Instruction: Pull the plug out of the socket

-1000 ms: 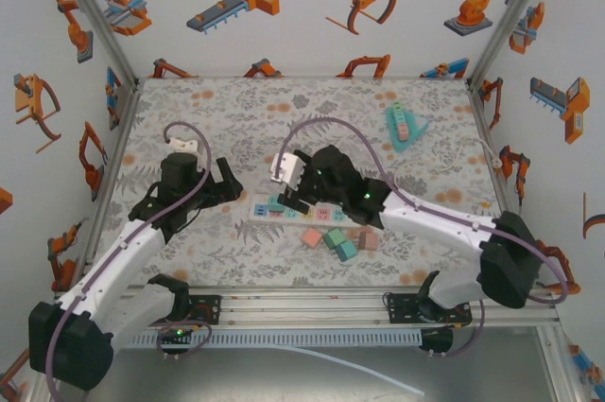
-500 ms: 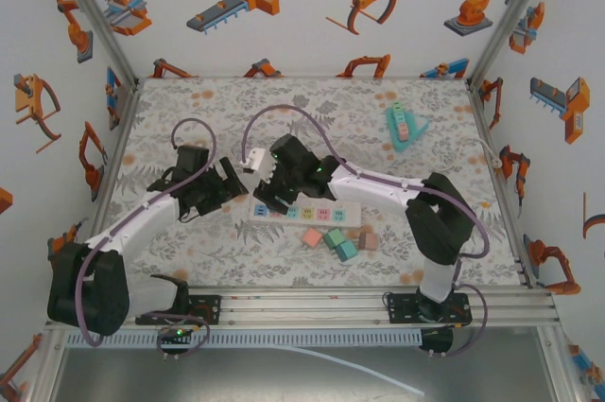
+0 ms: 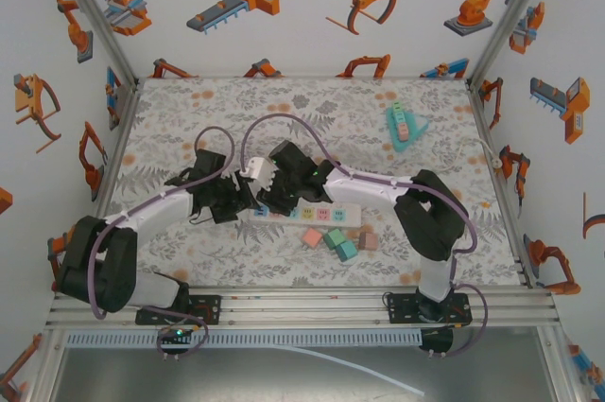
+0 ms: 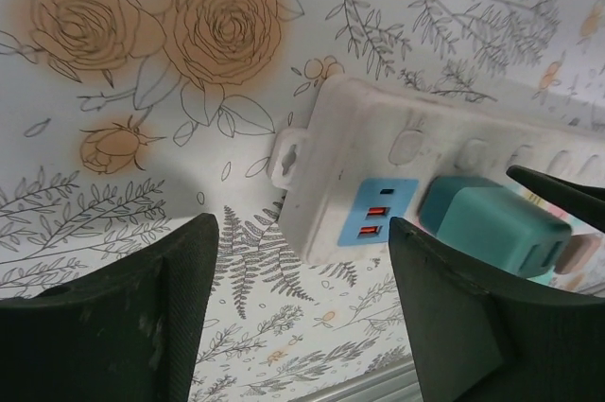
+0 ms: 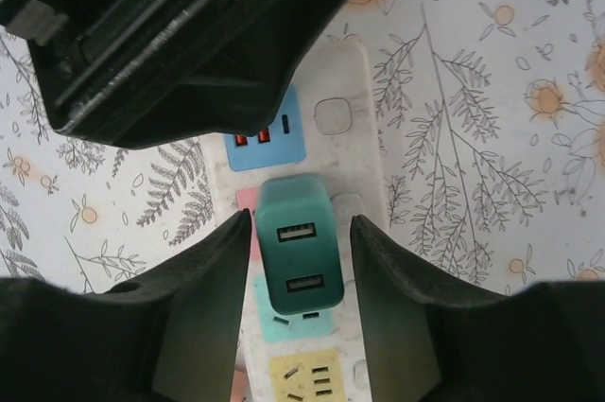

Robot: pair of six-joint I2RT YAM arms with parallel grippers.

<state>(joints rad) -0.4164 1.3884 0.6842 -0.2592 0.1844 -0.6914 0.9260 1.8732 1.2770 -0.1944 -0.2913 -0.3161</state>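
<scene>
A white power strip (image 3: 326,214) with coloured socket panels lies mid-table. A teal plug (image 5: 298,246) with two USB ports sits in the socket near the strip's left end, beside a blue USB panel (image 4: 383,218). My right gripper (image 5: 301,216) straddles the plug, open, with a narrow gap on each side of it. My left gripper (image 4: 302,224) is open at the strip's left end (image 4: 312,161), and the corner of the strip lies between its fingertips. From above, both grippers (image 3: 244,200) (image 3: 276,199) meet over that end and cover the plug.
Several loose coloured blocks (image 3: 338,241) lie just in front of the strip. A teal tray (image 3: 404,125) with blocks sits at the back right. The left gripper's black body (image 5: 189,33) hangs close above the right gripper's fingers. A metal rail (image 4: 378,385) runs along the table's front edge.
Both arms came down onto the strip's left end, the left one moving right and the right one left. Both sets of jaws have narrowed, and the right now flanks the plug.
</scene>
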